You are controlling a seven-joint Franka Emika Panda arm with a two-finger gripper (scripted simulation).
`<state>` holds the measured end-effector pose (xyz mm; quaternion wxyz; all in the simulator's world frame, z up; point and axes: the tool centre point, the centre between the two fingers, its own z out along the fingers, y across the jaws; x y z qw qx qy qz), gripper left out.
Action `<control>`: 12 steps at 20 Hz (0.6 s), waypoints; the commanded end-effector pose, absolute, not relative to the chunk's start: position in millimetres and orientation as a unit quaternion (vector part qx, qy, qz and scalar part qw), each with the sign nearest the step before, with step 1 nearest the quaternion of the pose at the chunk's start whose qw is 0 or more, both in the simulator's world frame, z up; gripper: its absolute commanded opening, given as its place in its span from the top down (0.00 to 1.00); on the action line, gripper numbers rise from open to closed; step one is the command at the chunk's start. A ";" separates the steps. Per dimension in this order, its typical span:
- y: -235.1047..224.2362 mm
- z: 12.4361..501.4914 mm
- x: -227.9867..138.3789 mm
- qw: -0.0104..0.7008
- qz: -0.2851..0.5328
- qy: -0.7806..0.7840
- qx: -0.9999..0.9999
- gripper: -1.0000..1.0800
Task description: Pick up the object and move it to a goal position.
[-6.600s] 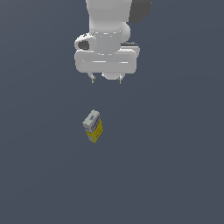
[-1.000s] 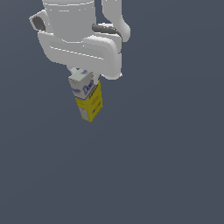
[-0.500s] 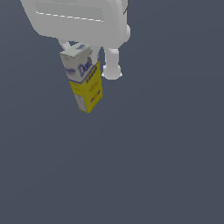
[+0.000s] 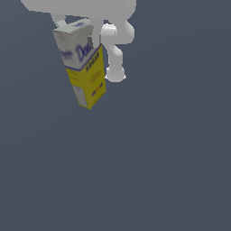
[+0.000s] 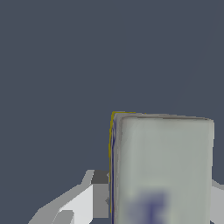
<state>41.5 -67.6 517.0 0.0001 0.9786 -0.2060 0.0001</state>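
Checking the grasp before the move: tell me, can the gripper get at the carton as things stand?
Yes, it seems so: the gripper is shut on the carton, which hangs tilted with nothing else near it.

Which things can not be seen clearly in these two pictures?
- Pincer: in the exterior view the top edge cuts off its body; the carton covers most of the fingers.
- Blue lettering on the carton: too blurred to read in both views.
- Goal position: no marker shows in either view.
- Carton in the wrist view: the bottom edge cuts it off, and only its pale face and a thin yellow edge show.
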 end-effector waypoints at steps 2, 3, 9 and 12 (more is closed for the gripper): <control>-66.9 527.4 43.3 0.000 0.000 -0.206 0.979 1.00; -66.8 529.6 43.8 0.000 0.000 -0.206 0.979 1.00; -66.2 538.3 45.8 0.000 0.000 -0.206 0.979 1.00; -66.1 540.6 46.4 0.000 0.000 -0.206 0.979 1.00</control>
